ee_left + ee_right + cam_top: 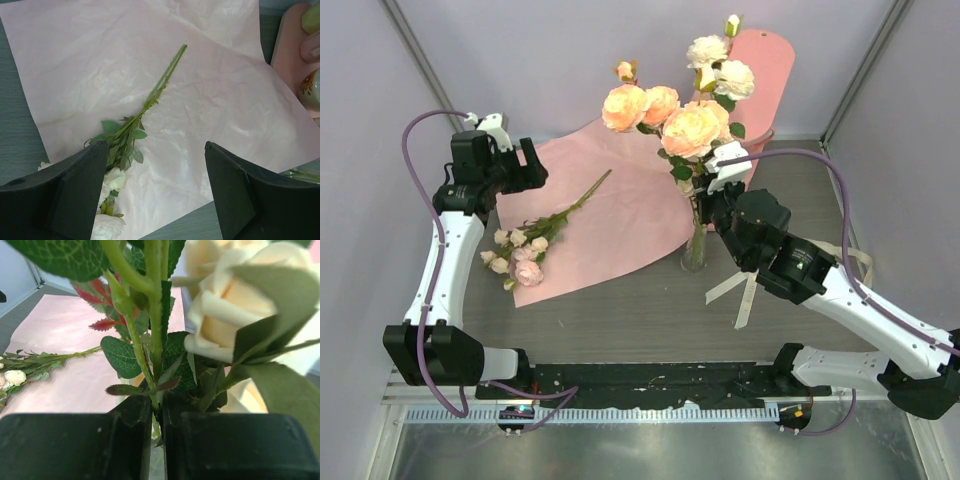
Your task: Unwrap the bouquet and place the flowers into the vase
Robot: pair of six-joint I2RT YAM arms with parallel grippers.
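Top view: we noted the right gripper (708, 196) pinched shut on the stems of the flowers (688, 128), just above the vase (694, 252) at centre, likely to steady a top-heavy bunch. The left gripper (525, 158) hung wide open and empty, far left over the paper (620, 215).

Left wrist: one loose spray (150, 97) lay below the open jaws — probably the next pick.

Right wrist: jaws closed on the flowers' green stems.

Pale lilac walls (360, 150) enclose a grey wood-grain table (640, 320).
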